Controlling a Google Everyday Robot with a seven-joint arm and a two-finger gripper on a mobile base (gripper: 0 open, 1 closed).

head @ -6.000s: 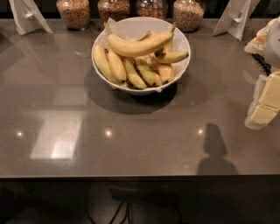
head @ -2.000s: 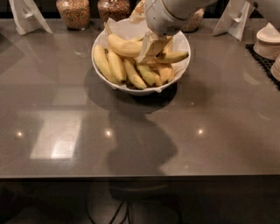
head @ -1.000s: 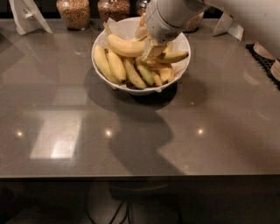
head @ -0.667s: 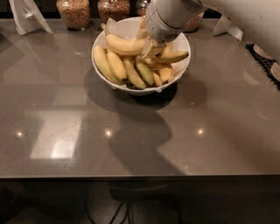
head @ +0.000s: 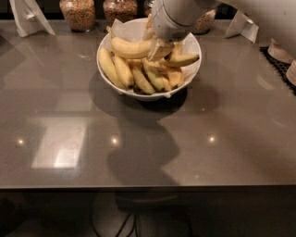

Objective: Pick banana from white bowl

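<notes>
The white bowl (head: 194, 73) stands at the back middle of the grey counter, full of bananas. The banana (head: 131, 47), long and bright yellow, lies across the top of the pile. Shorter, slimmer bananas (head: 138, 77) lie below it, and one (head: 185, 59) points right. My gripper (head: 155, 45) reaches down from the upper right into the bowl. It sits at the right end of the long banana and hides that end. The banana still rests on the pile.
Glass jars of grains (head: 77, 14) (head: 120, 9) stand behind the bowl. White card stands are at the back left (head: 27, 16) and back right (head: 243, 25). A dark mat with pale objects (head: 280, 51) lies at the right edge. My arm's shadow falls across the counter in front of the bowl.
My arm has come from the right edge to over the bowl. In the last second the gripper has closed on the long banana. The long banana has shifted slightly left.
</notes>
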